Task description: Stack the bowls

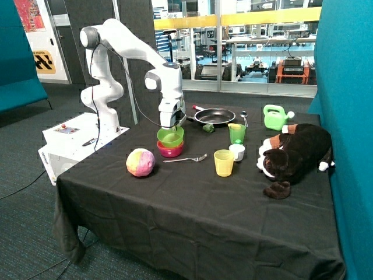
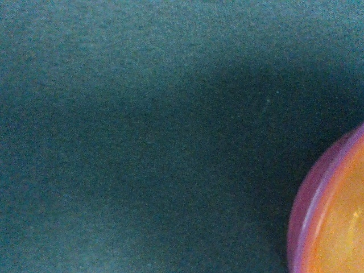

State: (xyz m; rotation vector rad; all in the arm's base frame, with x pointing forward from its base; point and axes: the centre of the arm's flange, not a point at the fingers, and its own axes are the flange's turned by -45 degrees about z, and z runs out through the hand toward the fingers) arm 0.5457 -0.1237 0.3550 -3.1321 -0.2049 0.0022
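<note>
My arm [image 1: 125, 44] bends down at centre frame, pincer [image 1: 172, 123] at the lime green bowl's [image 1: 170, 137] rim; I cannot tell its state. That bowl sits atop the red bowl [image 1: 169, 150] on the black-clothed tabletop [image 1: 198, 204]. My wrist view shows the edge of the bowl [image 2: 341, 227] stack, lower right.

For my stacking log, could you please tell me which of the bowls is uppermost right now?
The lime green bowl, directly under the gripper, is uppermost. It sits above the orange-red bowl.
</note>
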